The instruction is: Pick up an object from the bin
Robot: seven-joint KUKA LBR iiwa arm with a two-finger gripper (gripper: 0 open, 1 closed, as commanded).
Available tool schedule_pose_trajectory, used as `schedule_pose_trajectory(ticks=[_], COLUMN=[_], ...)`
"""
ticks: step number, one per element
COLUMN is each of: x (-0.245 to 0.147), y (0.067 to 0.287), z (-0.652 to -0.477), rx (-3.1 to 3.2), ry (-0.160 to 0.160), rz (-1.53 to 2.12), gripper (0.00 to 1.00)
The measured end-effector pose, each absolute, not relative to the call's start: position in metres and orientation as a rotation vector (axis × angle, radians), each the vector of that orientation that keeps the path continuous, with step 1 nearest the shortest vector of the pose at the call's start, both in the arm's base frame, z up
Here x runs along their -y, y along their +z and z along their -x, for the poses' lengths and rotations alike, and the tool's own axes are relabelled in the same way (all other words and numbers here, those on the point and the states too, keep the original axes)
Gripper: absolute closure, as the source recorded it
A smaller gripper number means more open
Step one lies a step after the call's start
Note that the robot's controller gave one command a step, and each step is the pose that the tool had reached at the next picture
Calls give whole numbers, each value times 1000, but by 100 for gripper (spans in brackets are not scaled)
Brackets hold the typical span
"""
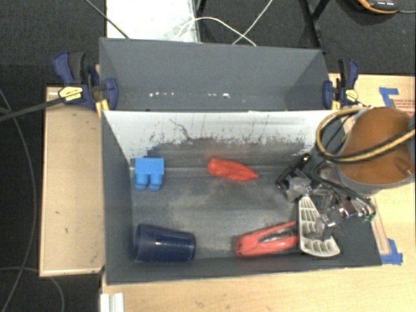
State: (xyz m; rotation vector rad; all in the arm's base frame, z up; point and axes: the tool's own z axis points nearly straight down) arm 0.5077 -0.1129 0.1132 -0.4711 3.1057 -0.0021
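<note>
Now | red tool (266,240) lies left-right along near wall | pincer (315,231) released at its right end

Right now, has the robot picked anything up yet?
Not yet. Done: the jaws are low at the right of the bin, beside the end of the red-handled tool. In hand: nothing; they stand open with nothing between them. Left: closing on something and lifting it out. The blue block, red lump and dark blue cup lie apart from them.
</note>
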Motion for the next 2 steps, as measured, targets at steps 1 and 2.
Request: schedule_pose_trajectory(ticks=[1, 2], x=[128, 137], y=[122, 107], z=[-500, -509], rx=[-3120, -3008], ry=[-4, -4], rz=[247, 868], gripper=[0, 0])
